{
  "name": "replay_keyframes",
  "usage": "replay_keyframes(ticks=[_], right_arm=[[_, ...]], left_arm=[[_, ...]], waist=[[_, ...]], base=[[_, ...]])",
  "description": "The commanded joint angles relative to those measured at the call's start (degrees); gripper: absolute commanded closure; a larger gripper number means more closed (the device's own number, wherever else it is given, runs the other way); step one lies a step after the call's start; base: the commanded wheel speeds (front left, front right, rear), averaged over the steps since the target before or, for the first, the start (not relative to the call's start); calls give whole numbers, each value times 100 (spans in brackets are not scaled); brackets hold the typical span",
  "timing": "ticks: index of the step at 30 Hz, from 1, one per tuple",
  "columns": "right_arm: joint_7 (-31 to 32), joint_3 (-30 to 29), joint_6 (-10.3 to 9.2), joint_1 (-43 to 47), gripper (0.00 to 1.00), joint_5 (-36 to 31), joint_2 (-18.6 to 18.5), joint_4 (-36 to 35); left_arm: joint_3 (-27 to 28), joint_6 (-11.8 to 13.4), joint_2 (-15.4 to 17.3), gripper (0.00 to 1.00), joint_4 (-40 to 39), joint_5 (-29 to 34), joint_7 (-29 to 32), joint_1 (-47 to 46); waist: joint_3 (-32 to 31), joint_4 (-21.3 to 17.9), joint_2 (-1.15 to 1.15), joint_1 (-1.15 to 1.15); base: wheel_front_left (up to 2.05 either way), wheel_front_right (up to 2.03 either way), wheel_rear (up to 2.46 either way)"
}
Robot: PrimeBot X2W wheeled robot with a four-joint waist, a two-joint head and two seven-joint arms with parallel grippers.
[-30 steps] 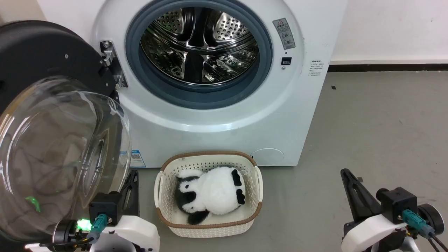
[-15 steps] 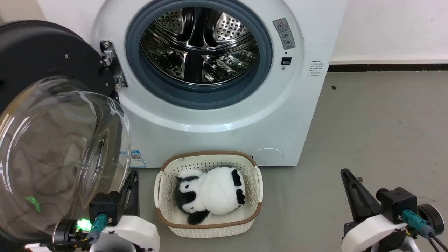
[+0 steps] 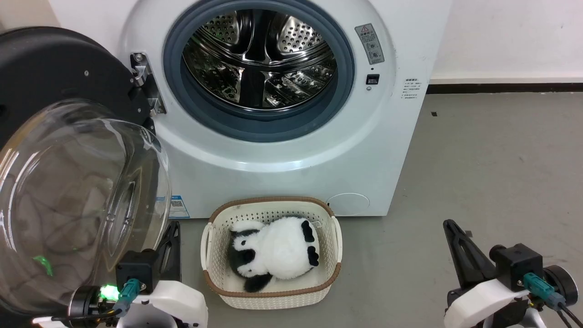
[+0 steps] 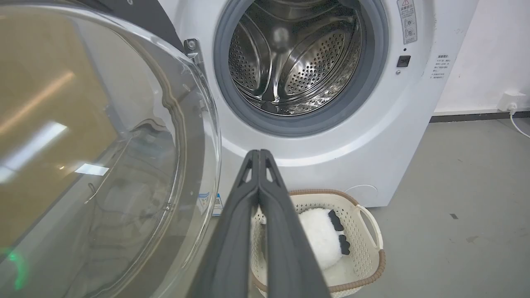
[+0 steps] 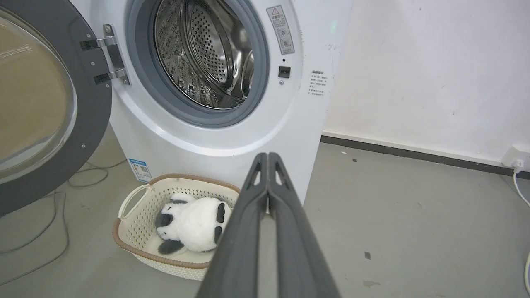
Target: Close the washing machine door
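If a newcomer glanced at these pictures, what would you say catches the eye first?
The washing machine door, standing wide open at the left with its bulging glass bowl, leaves the shiny steel drum of the washing machine exposed. On the floor in front, a cream basket holds a black-and-white plush toy. The left pincer and right pincer are both shut and empty.

Lighting is bright, even and diffuse, from overhead; shadows on the floor [image 3: 478, 159] are faint and soft-edged. Glare: pale strip-light reflections lie across the glass of the washing machine door [image 4: 83, 145]; hard highlights sit on the steel drum [image 3: 259, 59]. A green lamp [image 3: 108, 291] on the left wrist glows and mirrors in that glass. Head view is sharp throughout. Wrist views bow straight lines slightly toward the edges.
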Motion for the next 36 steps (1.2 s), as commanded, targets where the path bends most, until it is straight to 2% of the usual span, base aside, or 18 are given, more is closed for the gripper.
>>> replay_keyframes(ticks=[1, 7, 8, 21, 22, 23, 29, 36], right_arm=[[3, -4, 3, 40, 100, -43, 5, -10], [3, -4, 3, 40, 100, -43, 5, -10], [-1, -1, 0, 0, 0, 0, 0, 0], [-124, -99, 0, 4, 0, 100, 0, -7], [-136, -109, 0, 4, 0, 110, 0, -8], [-148, -120, 0, 5, 0, 120, 1, -10], [-220, -195, 1, 5, 0, 181, 1, -23], [-304, -270, 1, -9, 0, 245, 1, -38]], left_arm=[[1, -1, 11, 100, -15, 17, 1, 26], [1, -1, 11, 100, -15, 17, 1, 26], [-1, 1, 0, 0, 0, 0, -1, 0], [-95, 167, 0, 0, -3, -8, -124, -23], [-105, 182, 0, 75, -4, -8, -136, -26], [-116, 197, 0, 100, -4, -9, -148, -30], [-168, 241, 5, 100, -42, -25, -220, -112], [-212, 168, 30, 100, -204, -62, -303, -355]], waist=[[0, 0, 0, 0], [0, 0, 0, 0], [0, 0, 0, 0], [17, 4, 0, 0], [19, 5, 0, 0], [20, 8, 0, 0], [40, 54, 0, 0], [77, 171, 0, 0]], base=[[0, 0, 0], [0, 0, 0], [0, 0, 0], [0, 0, 0], [0, 0, 0], [0, 0, 0], [0, 0, 0], [0, 0, 0]])
